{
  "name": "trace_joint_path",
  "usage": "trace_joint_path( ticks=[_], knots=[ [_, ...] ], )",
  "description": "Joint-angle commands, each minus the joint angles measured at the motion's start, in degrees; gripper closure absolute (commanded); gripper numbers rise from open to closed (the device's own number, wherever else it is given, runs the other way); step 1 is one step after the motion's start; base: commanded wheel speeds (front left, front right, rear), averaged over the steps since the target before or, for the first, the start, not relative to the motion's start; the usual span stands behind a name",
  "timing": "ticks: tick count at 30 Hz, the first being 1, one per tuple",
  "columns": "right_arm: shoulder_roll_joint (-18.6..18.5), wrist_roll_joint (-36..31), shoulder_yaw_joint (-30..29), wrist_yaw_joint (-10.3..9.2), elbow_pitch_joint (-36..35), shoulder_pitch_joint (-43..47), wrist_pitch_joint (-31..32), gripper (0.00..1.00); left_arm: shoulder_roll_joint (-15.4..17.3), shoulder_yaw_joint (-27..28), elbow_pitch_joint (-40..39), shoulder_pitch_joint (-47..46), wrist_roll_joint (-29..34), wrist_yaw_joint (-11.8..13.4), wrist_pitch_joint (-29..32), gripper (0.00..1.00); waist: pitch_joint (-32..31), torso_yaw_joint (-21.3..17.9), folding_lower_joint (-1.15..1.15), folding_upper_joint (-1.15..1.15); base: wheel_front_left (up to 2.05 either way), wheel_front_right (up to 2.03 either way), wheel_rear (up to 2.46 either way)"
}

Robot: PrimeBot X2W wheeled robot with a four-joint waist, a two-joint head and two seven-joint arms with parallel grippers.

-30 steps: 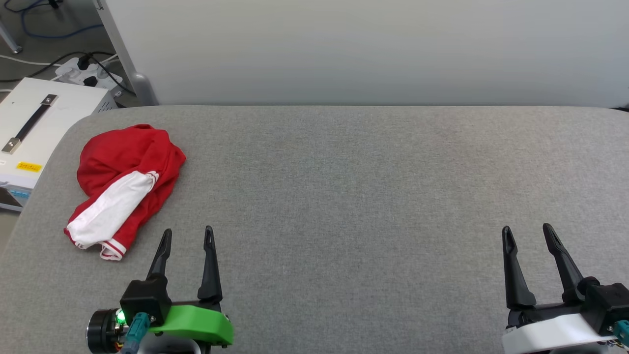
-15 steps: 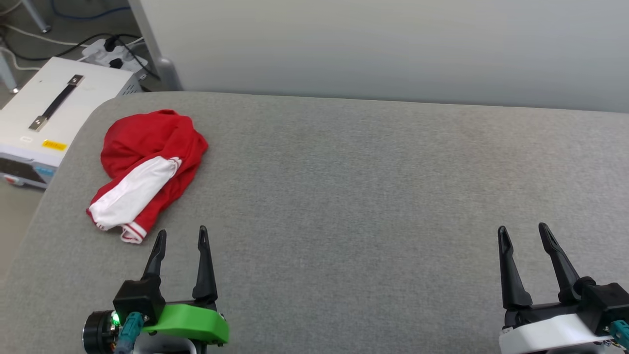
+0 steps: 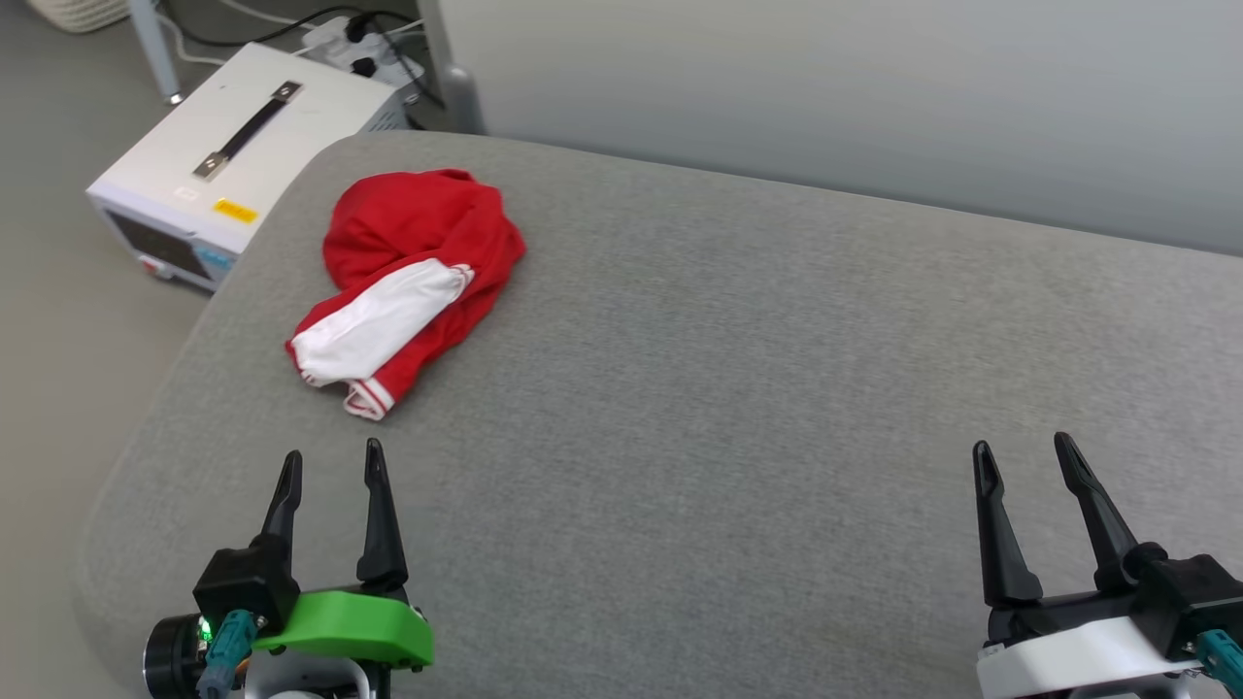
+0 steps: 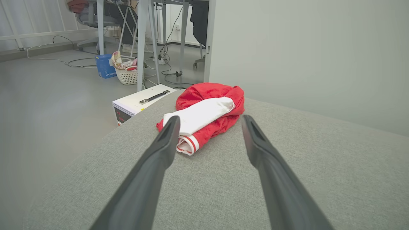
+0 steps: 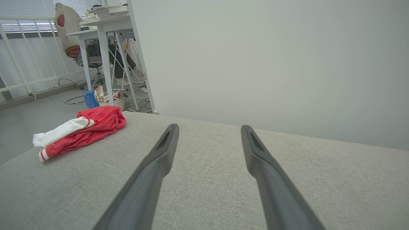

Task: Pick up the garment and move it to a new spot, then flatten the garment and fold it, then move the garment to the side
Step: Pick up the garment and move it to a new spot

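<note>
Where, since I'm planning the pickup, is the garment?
In the head view the garment lies bunched near the grey table's far left corner, ahead of the left hand.

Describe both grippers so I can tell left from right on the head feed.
The left gripper has two long, tapering black fingers on a black block, above a bright green curved shell, with a small green light and a teal plug. The right gripper has the same black fingers, but a white shell and a teal connector at its outer edge.

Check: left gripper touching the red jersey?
Apart. In the head view, a strip of bare grey tabletop separates the open left gripper from the red jersey, nearest at its striped cuff.
</note>
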Motion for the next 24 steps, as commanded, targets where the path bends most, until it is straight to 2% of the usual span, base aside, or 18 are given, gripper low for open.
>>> trace_joint_path(
  ticks=[1, 13, 24],
  knots=[
    [0.0, -0.6, 0.1, -0.04, -0.4, -0.7, -0.3, 0.00, -0.1, 0.2, 0.1, -0.8, -0.7, 0.1, -0.3, 0.00, 0.7, 3.3, 0.00, 0.00, 0.00, 0.00, 0.00],
    [0.0, -1.2, 1.0, -0.04, -0.7, -1.2, -0.3, 0.00, -0.1, 1.7, 0.4, -0.8, -2.1, 0.4, -0.3, 0.00, 1.3, 9.9, 0.00, 0.00, 0.00, 0.00, 0.00],
    [0.0, -1.3, 1.7, -0.04, -0.6, -1.1, -0.3, 0.00, -0.1, 2.4, 1.2, -0.6, -2.9, 0.1, -0.3, 0.00, 1.2, 11.9, 0.00, 0.00, 0.00, 0.00, 0.00]
  ],
)
